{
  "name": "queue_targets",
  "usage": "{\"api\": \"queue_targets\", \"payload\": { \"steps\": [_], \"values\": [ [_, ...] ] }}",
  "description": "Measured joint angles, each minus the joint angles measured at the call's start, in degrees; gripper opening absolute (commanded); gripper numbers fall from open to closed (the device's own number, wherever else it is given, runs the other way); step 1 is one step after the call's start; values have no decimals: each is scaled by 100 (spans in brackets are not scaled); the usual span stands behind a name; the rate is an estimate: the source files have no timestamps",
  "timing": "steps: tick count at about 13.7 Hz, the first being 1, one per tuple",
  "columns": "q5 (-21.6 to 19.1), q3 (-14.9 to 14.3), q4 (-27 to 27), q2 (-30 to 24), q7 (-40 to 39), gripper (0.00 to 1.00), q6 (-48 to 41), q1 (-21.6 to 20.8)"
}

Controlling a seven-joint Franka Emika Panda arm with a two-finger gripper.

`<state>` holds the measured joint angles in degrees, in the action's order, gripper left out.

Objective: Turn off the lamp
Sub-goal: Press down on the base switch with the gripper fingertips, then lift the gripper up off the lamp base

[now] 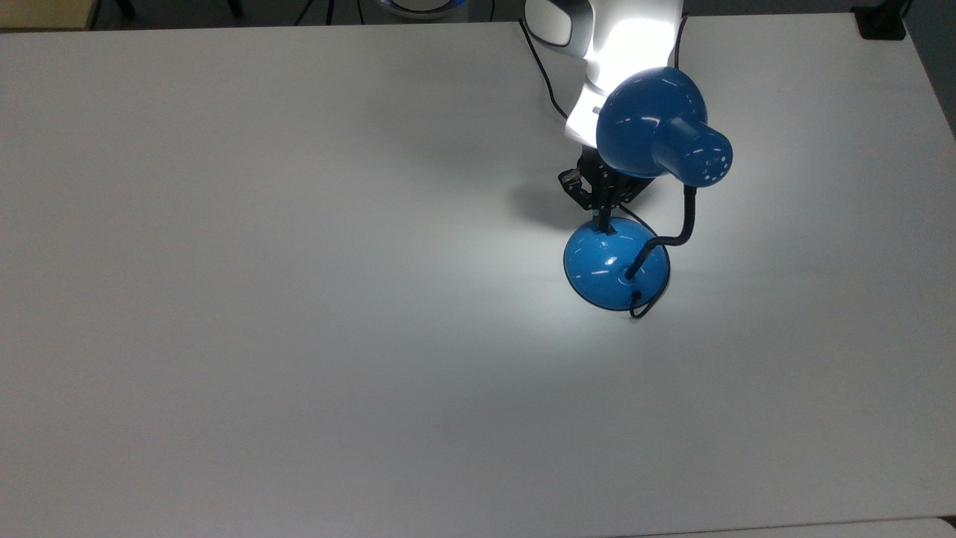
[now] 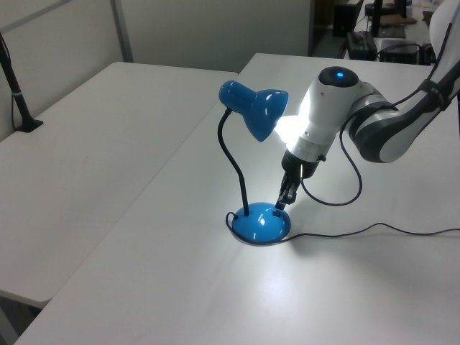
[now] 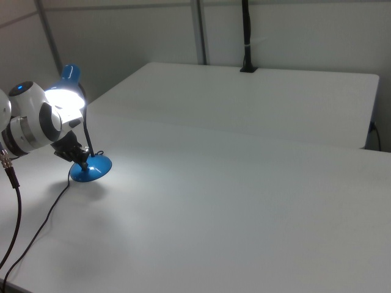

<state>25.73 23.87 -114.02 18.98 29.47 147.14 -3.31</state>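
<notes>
Risk ahead: tip skidding off the small switch (image 1: 606, 228) down the domed, glossy base (image 1: 612, 265), or nudging the light lamp (image 2: 251, 122) sideways instead of clicking. Still lit, glare on arm (image 2: 323, 115) and table (image 1: 299, 299). Blue bell shade, black gooseneck, cord trailing; standing near the top view's upper right. Gripper (image 1: 602, 217) closed, tip touching the switch.

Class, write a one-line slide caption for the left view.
Gripper tip on the base of the lit blue lamp on a white table.
</notes>
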Motion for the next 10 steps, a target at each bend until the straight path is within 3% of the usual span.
{"api": "queue_targets", "payload": {
  "steps": [10],
  "values": [
    [7,-2,-22,81,45,0,0,-161]
  ]
}}
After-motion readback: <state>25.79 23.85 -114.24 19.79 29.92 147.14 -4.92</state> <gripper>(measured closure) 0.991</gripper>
